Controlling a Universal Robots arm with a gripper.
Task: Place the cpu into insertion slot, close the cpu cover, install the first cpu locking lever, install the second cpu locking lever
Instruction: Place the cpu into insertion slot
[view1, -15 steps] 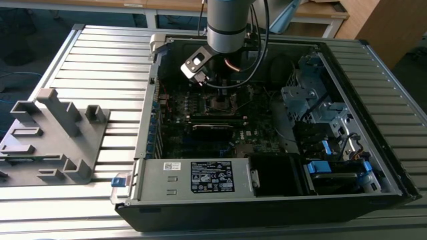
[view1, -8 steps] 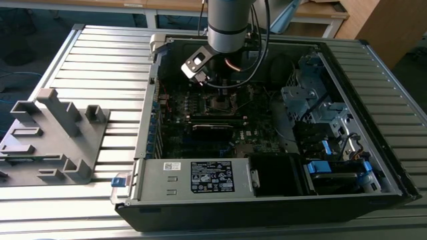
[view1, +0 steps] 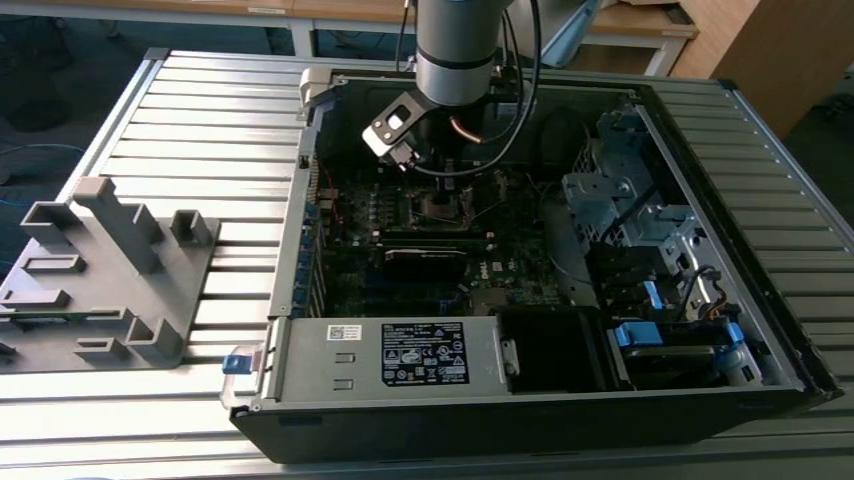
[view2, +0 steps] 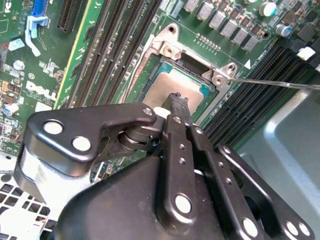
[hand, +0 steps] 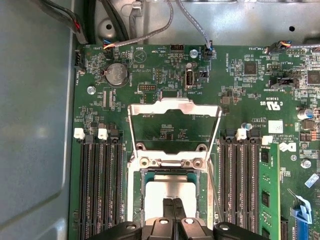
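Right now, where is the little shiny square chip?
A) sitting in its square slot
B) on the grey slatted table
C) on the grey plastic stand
A: the cpu lies in the insertion slot, below the cpu cover, which stands open.

Reaching near-vertically down with the arm (view1: 454, 40) in the exterior view, grey wrist (view1: 454, 85) at the low end. Pointing the gripper (hand: 174, 202) downward, both black fingers (view2: 175, 135) pressed flat together, no gap at the tips in both wrist views. Linkage bars (view2: 220, 175) splayed out either side behind them.
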